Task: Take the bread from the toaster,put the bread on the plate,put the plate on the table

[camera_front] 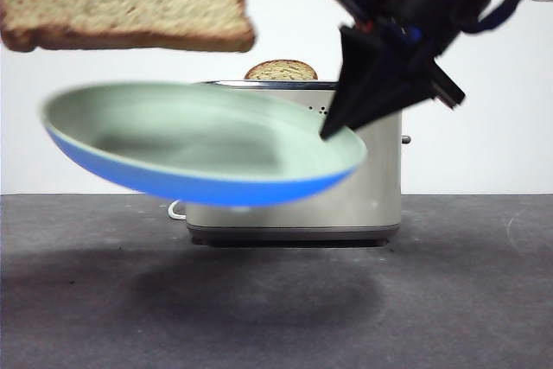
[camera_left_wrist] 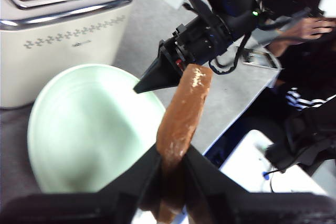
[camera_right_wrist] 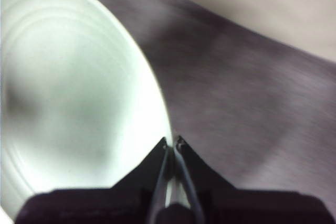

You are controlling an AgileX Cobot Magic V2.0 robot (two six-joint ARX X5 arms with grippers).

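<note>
Tan speckled, dark-crusted wholemeal bread slice (camera_front: 121, 2) pinched in left gripper (camera_left_wrist: 170, 163), aloft above round mint-green plate (camera_front: 186, 131). Plate rim clamped by right gripper (camera_right_wrist: 172, 145), airborne before cream toaster (camera_front: 363, 196), over dark table (camera_front: 467, 300).

The bread (camera_front: 121, 2) hangs above the plate (camera_front: 199, 140), which is lifted off the table (camera_front: 449, 283) before the toaster (camera_front: 371, 205).

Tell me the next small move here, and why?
Probably lower the bread onto the plate. The left claw grips the slice by its edge above the plate, which the right claw holds by the rim, clear of the table. Nothing lies on the plate yet.
</note>
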